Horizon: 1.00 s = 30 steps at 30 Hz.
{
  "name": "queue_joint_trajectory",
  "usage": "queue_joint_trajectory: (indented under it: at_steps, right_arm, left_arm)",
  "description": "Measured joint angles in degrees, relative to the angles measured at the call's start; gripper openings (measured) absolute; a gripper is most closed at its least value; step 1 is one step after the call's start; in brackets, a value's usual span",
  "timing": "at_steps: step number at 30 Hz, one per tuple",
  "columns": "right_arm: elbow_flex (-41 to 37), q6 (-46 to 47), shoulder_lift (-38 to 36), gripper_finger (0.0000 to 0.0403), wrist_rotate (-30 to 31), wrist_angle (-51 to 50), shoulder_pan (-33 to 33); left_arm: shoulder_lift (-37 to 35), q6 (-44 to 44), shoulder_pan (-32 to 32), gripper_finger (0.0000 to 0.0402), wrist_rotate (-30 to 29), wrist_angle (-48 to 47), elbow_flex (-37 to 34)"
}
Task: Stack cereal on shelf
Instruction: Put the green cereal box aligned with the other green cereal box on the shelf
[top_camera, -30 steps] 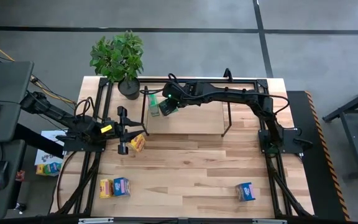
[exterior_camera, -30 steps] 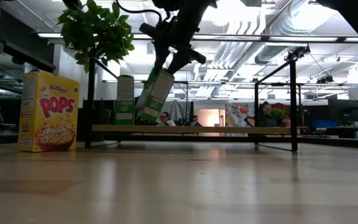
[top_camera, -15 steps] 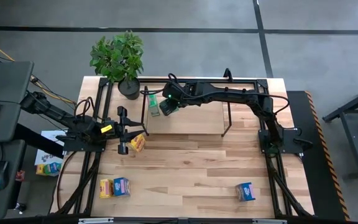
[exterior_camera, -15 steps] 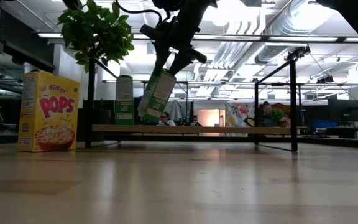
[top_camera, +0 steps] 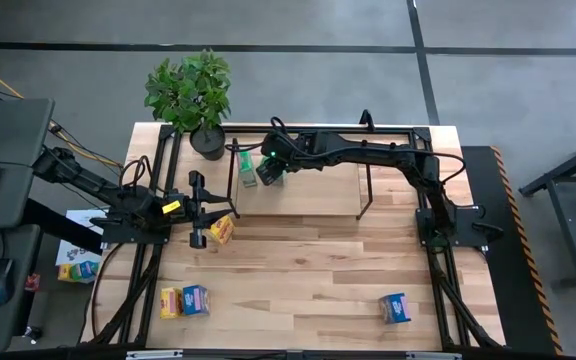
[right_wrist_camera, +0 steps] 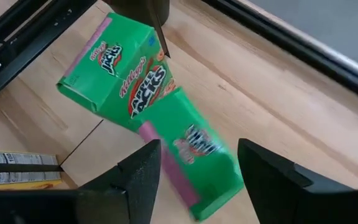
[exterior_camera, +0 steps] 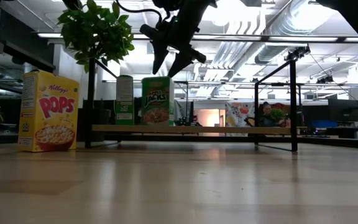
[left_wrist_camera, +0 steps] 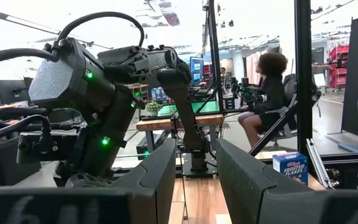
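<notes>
The right tool point(exterior_camera: 169, 57) hangs over the back-left end of the shelf point(exterior_camera: 229, 129), its two fingers spread apart and holding nothing. Directly beneath it a green cereal box point(exterior_camera: 157, 100) stands upright on the shelf's wooden board, clear of the fingers. In the right wrist view that box point(right_wrist_camera: 191, 162) sits between the spread fingers but lower down, its image smeared, and the second green box point(right_wrist_camera: 120, 68) lies just past it, the two looking close enough to touch (I cannot tell whether they actually do). From the low view the second green box point(exterior_camera: 124, 99) is also upright on the board, just to the side of the one under the tool.

The left tool point(top_camera: 200, 210) waits over the left part of the bench point(top_camera: 308, 270), its fingers apart and empty. A yellow cereal box point(top_camera: 222, 230) stands on the bench just beside that tool's fingertips, not touching them (it is the tall yellow carton point(exterior_camera: 47, 112) in the low view).

Nearer the front edge, well away from either tool, another yellow box point(top_camera: 171, 301) and a blue box point(top_camera: 196, 299) sit side by side, and a second blue box point(top_camera: 396, 308) sits alone toward the front right. A potted plant point(top_camera: 190, 95) stands at the back-left corner, beside the shelf end. A seated person point(left_wrist_camera: 267, 93) is working in the room behind.
</notes>
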Motion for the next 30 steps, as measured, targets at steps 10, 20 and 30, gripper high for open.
queue_joint_trajectory:
  at_steps: [10,20,30]
  right_arm:
    - [0.02,-8.59,-2.42,0.0206,-0.03,-3.88,-0.55]
    - [-5.56,-11.16,-4.13,0.0123,8.51,-13.87,2.59]
    - [-23.53,-16.43,-4.45,0.0014,10.00,8.27,-0.91]
  left_arm:
    - [-0.02,0.00,0.00,0.0106,0.00,-0.11,-0.04]
    - [-0.02,0.00,-1.52,0.0106,0.00,-0.26,-0.04]
    - [-0.02,1.42,-1.73,0.0106,-0.46,-0.02,-0.04]
